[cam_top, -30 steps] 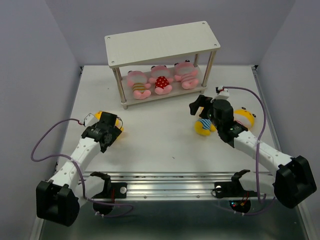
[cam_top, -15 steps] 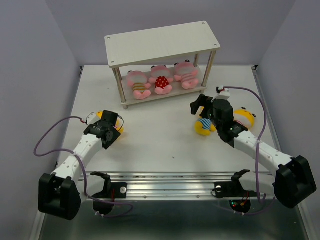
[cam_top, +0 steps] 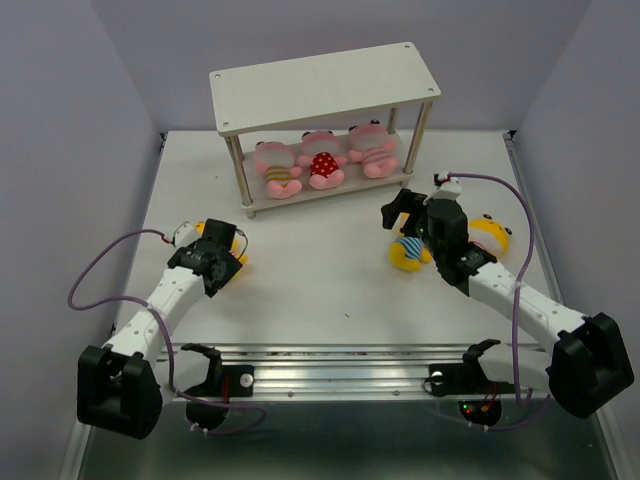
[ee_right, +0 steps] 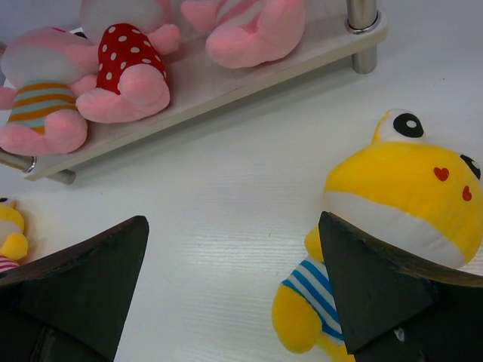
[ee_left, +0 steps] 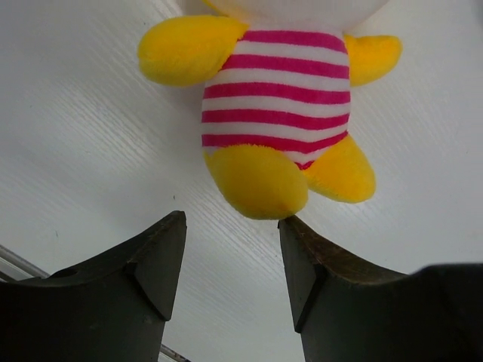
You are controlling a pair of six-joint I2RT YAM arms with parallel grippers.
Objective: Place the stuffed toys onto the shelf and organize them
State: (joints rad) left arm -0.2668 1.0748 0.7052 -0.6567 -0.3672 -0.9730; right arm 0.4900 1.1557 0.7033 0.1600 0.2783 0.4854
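While apart, left fingers (ee_left: 321,283) against toy (ee_left: 275,98)

Shelf (cam_top: 325,90) at table (cam_top: 330,290) rear; three toys (cam_top: 322,166) on lower board (cam_top: 330,193); lone toy (ee_left: 275,113) front-left, toy pair (cam_top: 492,235) front-right.

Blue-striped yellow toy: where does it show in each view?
Top external: blue-striped yellow toy, right of centre, on the table.
Left wrist: not in it.
Right wrist: lower right, head uppermost.
Shared landmark: the shelf holding three pink toys, beyond it in both.
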